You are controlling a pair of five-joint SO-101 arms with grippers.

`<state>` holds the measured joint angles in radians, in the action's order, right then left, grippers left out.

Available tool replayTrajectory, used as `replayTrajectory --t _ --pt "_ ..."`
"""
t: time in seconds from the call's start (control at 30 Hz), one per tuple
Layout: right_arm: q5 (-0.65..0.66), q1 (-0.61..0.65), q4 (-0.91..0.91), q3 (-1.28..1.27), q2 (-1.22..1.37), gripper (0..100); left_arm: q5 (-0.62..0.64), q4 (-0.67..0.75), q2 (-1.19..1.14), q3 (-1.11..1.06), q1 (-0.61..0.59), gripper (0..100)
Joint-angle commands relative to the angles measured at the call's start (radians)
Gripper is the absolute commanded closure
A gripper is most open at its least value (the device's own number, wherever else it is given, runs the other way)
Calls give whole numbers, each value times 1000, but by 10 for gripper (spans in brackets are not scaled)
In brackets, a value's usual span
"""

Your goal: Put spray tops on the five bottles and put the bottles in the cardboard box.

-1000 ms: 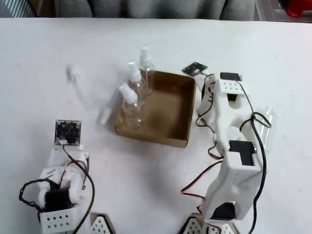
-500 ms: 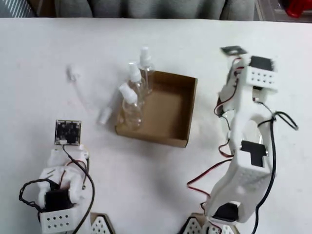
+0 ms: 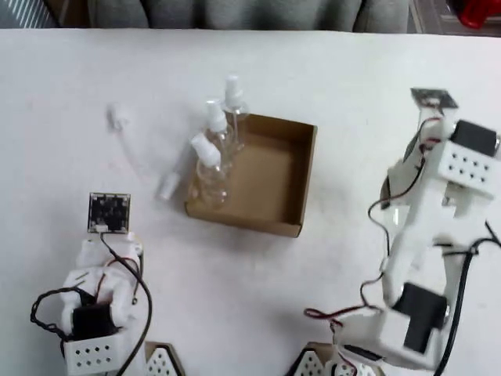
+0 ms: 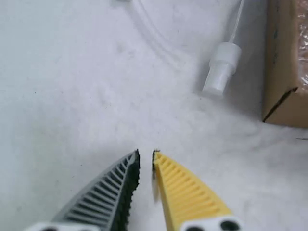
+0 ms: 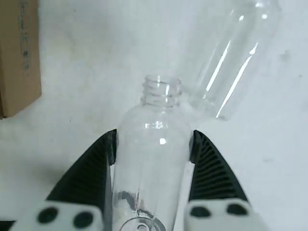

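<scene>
**Right arm (image 3: 413, 223) swings from the cardboard box (image 3: 243, 218) to the right side of the bench (image 3: 329, 70)**

Brown and open-topped, the box has three capped clear bottles (image 3: 211, 168) upright at its left wall. The right pincer (image 5: 154, 135) is grasping a clear capless bottle (image 5: 154, 166) by its body, with a second bottle (image 5: 231, 57) lying just beside. The left pincer (image 4: 146, 156), clenched on nothing, hangs near a loose white spray top (image 4: 221, 67).

This looks like a robotics lab or maker room. A white table (image 3: 258, 63) carries a left arm (image 3: 94, 313) and a right arm (image 3: 423, 235) of white printed parts, with loose red and black wiring (image 3: 321, 313) and a bare camera board (image 3: 109, 212). Grey upholstered seat backs (image 3: 235, 14) stand past the table's far edge.
</scene>
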<state>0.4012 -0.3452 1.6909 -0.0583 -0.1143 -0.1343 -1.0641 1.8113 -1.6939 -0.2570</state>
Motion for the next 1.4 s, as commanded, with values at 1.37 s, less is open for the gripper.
replayTrajectory --t 1.37 --pt "-48 127 -561 -661 -242 854 -11 8 -4 0 -5 943"
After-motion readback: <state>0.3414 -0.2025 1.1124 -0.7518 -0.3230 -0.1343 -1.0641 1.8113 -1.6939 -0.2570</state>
